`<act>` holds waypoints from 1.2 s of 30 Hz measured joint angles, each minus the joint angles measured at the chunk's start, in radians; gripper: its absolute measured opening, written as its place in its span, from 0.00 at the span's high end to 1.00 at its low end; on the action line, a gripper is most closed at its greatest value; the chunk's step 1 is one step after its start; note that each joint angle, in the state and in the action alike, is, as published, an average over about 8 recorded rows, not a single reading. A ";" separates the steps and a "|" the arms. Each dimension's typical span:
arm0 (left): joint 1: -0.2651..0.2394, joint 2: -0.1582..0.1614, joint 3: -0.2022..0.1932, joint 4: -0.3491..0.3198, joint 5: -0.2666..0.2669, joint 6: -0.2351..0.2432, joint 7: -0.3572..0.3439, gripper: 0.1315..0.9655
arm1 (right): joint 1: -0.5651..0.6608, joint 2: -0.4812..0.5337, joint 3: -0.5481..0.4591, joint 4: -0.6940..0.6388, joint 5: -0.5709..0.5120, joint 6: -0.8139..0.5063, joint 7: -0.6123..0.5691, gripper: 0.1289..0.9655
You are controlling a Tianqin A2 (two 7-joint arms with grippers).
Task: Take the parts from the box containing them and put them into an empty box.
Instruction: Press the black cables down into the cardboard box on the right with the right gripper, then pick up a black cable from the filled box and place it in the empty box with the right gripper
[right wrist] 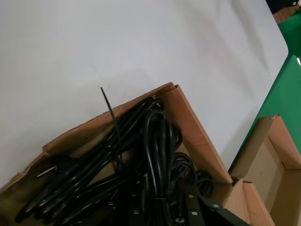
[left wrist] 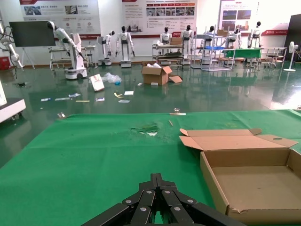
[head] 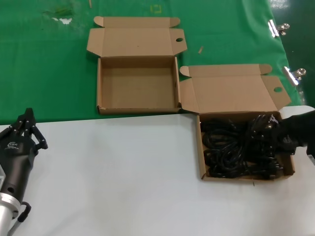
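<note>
Two shallow brown corrugated cardboard boxes with hinged lids lie open on the table (head: 123, 167), which is white in front and covered with green cloth (head: 44, 69) behind. The empty box (head: 138, 84) sits on the green cloth toward the robot's left, its lid folded back (one round hole shows near a lid corner). The box containing the parts (head: 201, 157) rests on the white surface to the right, its rear corner just beside the empty one. Inside it lie the black power cords (head: 229, 150), a tangle of looped bundles filling the tray; the right wrist view shows them pressed against the box's cardboard wall.

The right gripper (head: 284, 139) reaches in from the right edge and is down among the cords at the box's right side; its fingers are partly apart, but whether they are clamping on the cords cannot be told. The left gripper (head: 27, 124) hovers over the white table at the far left, well apart from both boxes, fingertips drawn together.
</note>
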 joint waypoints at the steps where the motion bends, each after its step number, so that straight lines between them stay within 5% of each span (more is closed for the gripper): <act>1: 0.000 0.000 0.000 0.000 0.000 0.000 0.000 0.99 | 0.001 0.000 0.000 -0.007 -0.001 0.001 -0.004 0.77; 11: 0.000 0.000 0.000 0.000 0.000 0.000 0.000 0.99 | 0.015 0.000 0.007 -0.038 -0.010 0.012 -0.034 0.88; 17: 0.000 0.000 0.000 0.000 0.000 0.000 0.000 0.99 | -0.020 0.022 0.025 0.072 0.008 0.006 0.021 0.95; 28: 0.000 0.000 0.000 0.000 0.000 0.000 0.000 0.99 | -0.175 0.130 0.038 0.548 0.139 0.040 0.490 0.95; 36: 0.000 0.000 0.000 0.000 0.000 0.000 0.000 0.99 | -0.208 0.154 0.005 0.757 0.143 0.150 0.859 0.95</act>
